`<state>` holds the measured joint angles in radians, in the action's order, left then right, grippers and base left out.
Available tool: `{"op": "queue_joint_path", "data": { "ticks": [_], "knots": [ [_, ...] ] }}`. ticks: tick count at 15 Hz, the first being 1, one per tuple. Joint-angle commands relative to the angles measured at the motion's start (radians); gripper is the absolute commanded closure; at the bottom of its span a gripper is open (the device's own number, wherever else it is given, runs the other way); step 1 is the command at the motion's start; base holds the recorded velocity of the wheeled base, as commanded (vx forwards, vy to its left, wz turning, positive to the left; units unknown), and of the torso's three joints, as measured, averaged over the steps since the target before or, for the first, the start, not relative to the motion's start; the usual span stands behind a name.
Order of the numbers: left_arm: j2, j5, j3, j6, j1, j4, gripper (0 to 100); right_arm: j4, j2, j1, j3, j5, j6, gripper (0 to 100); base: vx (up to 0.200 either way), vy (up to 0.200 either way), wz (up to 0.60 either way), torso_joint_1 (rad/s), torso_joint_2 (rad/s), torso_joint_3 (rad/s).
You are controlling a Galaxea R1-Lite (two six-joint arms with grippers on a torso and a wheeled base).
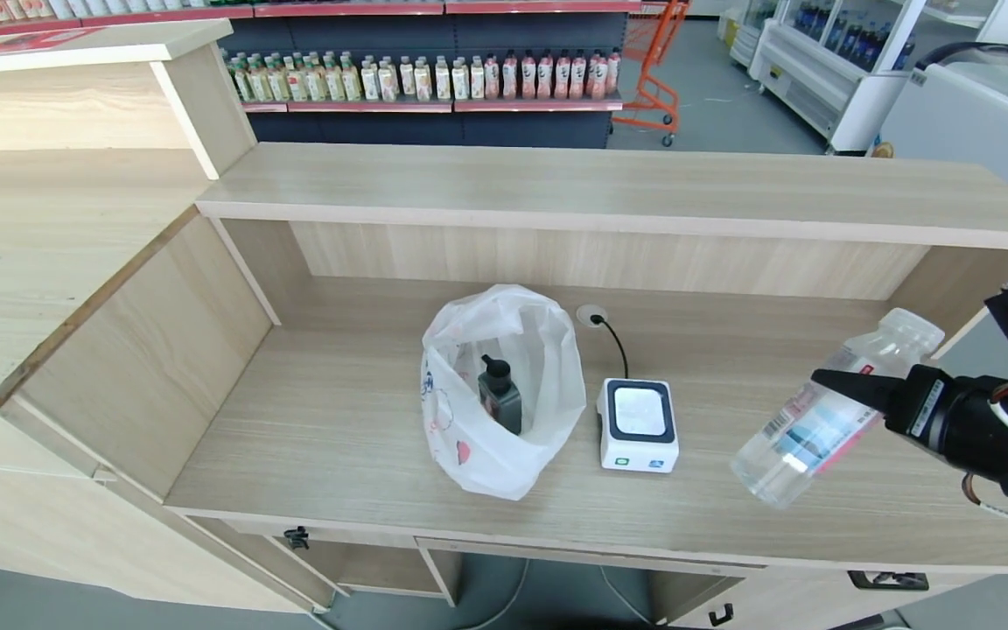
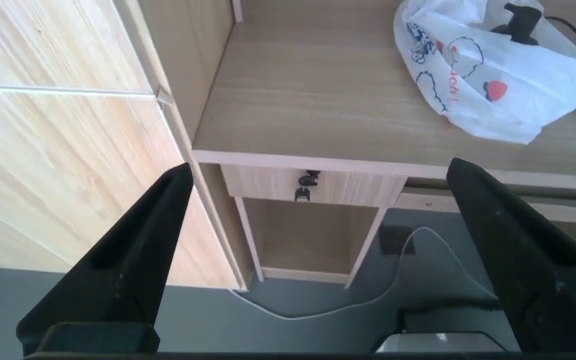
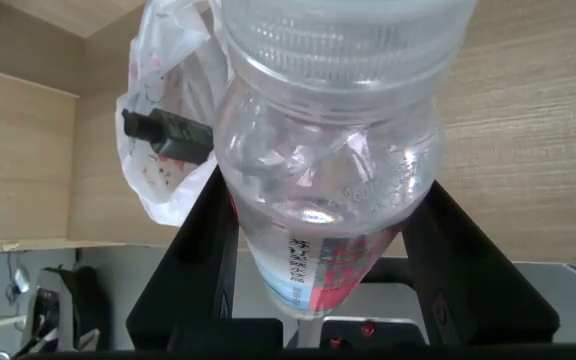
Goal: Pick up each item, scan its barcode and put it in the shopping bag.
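Note:
My right gripper (image 1: 828,411) is shut on a clear water bottle (image 1: 828,411), held tilted above the counter's right side, cap pointing up and away. In the right wrist view the bottle (image 3: 333,170) sits between the two black fingers (image 3: 193,260). The white barcode scanner (image 1: 638,423) stands on the counter left of the bottle. Left of the scanner, the white shopping bag (image 1: 478,437) stands open with a dark pump bottle (image 1: 499,394) inside. My left gripper (image 2: 318,260) is open, held up high beside the counter's front left corner, with the bag (image 2: 488,85) farther off.
The scanner's black cable (image 1: 618,341) runs to a hole in the counter (image 1: 338,420) behind it. A raised shelf (image 1: 626,192) spans the back and a slanted side panel (image 1: 145,350) closes the left. A drawer with a key (image 2: 308,185) sits under the counter edge.

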<state>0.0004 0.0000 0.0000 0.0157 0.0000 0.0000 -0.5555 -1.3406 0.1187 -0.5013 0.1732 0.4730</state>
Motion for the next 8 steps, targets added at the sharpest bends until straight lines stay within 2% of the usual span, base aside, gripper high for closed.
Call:
{"op": "queue_joint_path", "data": {
  "ticks": [1,2,6,8],
  "knots": [
    [0.000,0.000,0.000,-0.002,-0.002,0.000,0,-0.001,-0.031,0.001,-0.003,-0.027,-0.001,100,0.200,0.000,0.00,0.017,0.00,-0.007],
    [0.000,0.000,0.000,-0.011,0.000,0.000,0,-0.001,-0.054,0.006,-0.006,-0.069,-0.001,100,0.000,0.000,0.00,0.000,0.00,0.000],
    [0.000,0.000,0.000,-0.011,-0.002,0.000,0,0.006,-0.095,0.053,-0.025,-0.100,-0.005,100,0.000,0.000,0.00,0.000,0.00,0.000],
    [0.000,0.000,0.000,-0.011,-0.002,0.000,0,0.083,-0.107,0.093,-0.077,-0.106,-0.020,100,0.000,0.000,0.00,0.000,0.00,0.000]
  ]
}}
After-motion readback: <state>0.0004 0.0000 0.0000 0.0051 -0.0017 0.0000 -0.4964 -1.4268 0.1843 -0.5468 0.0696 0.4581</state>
